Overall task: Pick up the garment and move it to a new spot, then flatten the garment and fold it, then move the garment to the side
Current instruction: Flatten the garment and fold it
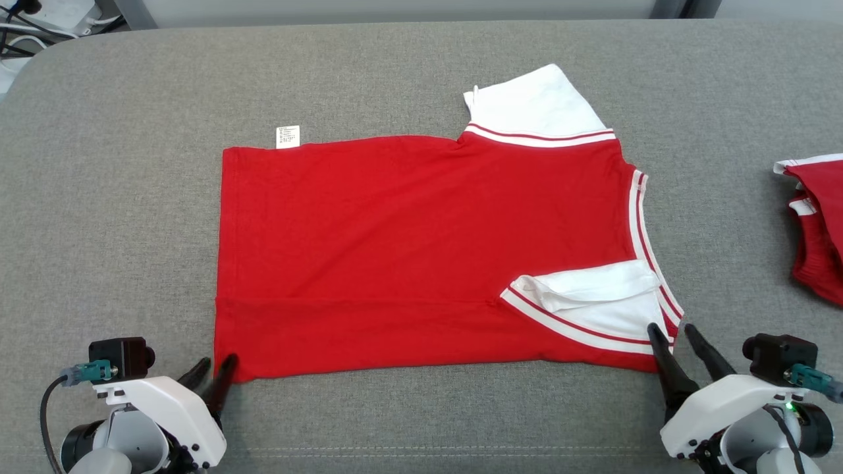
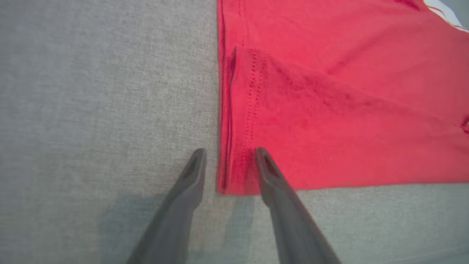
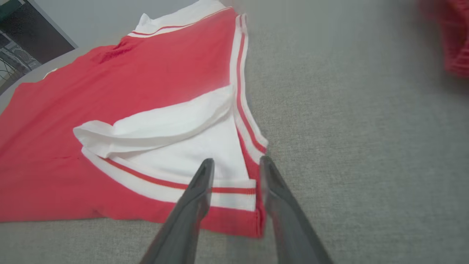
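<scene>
A red T-shirt (image 1: 408, 250) with white sleeves and striped trim lies flat on the grey surface, its near edge folded over once. One white sleeve (image 1: 540, 105) sticks out at the far side; the other (image 1: 593, 303) is folded onto the body near the right corner. My left gripper (image 1: 216, 368) stands open at the shirt's near left corner (image 2: 234, 183), a finger on each side of the hem. My right gripper (image 1: 672, 331) is open at the near right corner (image 3: 253, 212), straddling the folded edge.
A second red and white garment (image 1: 816, 224) lies bunched at the right edge of the grey padded table (image 1: 105, 197). Cables and a white device (image 1: 46, 20) sit beyond the far left corner. Bare grey fabric surrounds the shirt on all sides.
</scene>
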